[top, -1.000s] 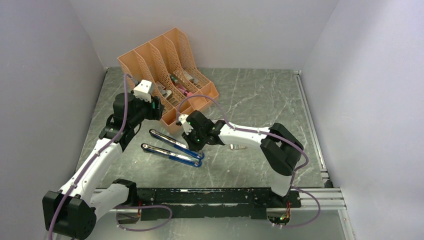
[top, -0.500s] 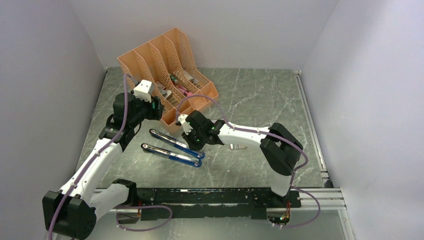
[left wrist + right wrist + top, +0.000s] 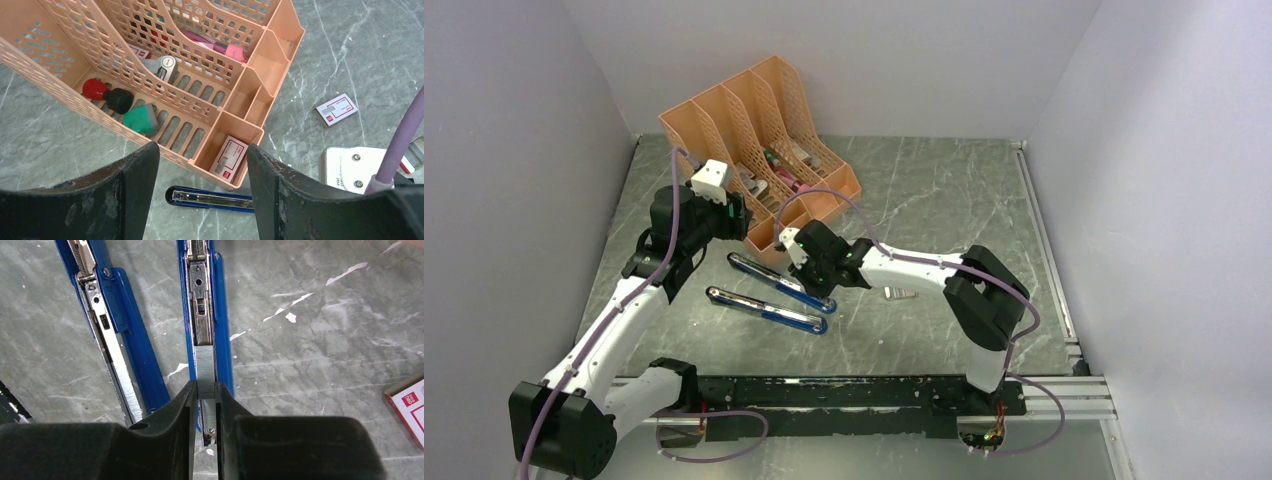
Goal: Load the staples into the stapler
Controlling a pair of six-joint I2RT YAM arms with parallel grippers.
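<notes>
Two opened blue staplers lie flat on the table [image 3: 944,200], at six o'clock from the organizer [image 3: 759,150]. The right gripper [image 3: 205,390] pinches the staples [image 3: 204,365], a grey strip lined along one stapler's metal channel. The left gripper [image 3: 202,165] hangs wide open above the organizer's near corner.

Bright, even diffuse light; soft shadows; faint sheen on table [image 3: 944,200]; frames sharp.

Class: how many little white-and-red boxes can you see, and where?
2. One white-and-red box sits in a corner compartment of the peach organizer; a second box lies on the table beside it. More may be hidden behind the mesh.
</notes>
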